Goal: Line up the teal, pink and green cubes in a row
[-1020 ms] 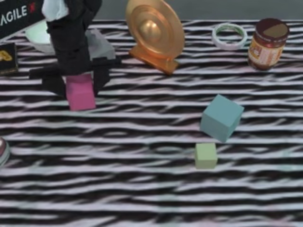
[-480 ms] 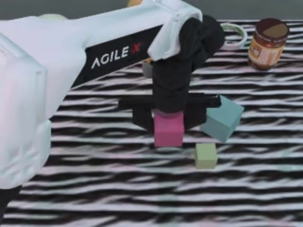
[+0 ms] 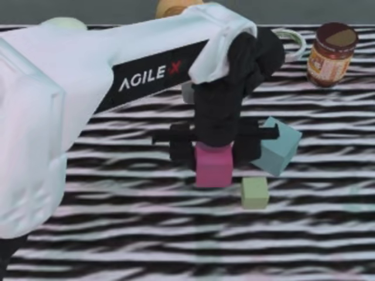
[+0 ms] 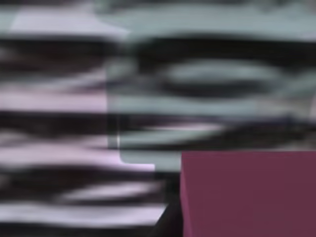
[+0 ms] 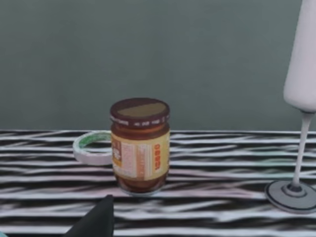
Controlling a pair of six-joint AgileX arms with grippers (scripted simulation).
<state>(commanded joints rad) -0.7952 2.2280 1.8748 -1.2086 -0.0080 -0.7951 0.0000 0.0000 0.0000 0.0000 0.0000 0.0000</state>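
Top view: the left arm (image 3: 88, 99), white with AGILEX lettering, reaches from the left side across a table (image 3: 146, 234) covered in black, white and pink wavy stripes. Its black left gripper (image 3: 214, 153) points down near the middle of the table, with its fingers closed against the two sides of the pink cube (image 3: 213, 165). Whether the cube rests on the table or is lifted cannot be told. The teal cube (image 3: 280, 146) sits just right of the gripper, turned at an angle, its near corner touching or almost touching the right-hand finger. The green cube (image 3: 255, 192) lies just below the teal one and just right of the pink one. A brown jar (image 3: 331, 54) stands at the far right, with a ring of tape (image 3: 293, 41) beside it, partly hidden by the arm. A gold object (image 3: 173, 7) peeks out above the arm.

Left wrist view: the pink cube (image 4: 247, 192) fills one corner, close to the camera, over the striped table (image 4: 54, 148).

Right wrist view: the jar (image 5: 140, 144) stands on the table in front of the tape ring (image 5: 91, 146), with a white stemmed object (image 5: 301, 123) to one side. The right gripper's fingers cannot be judged here.
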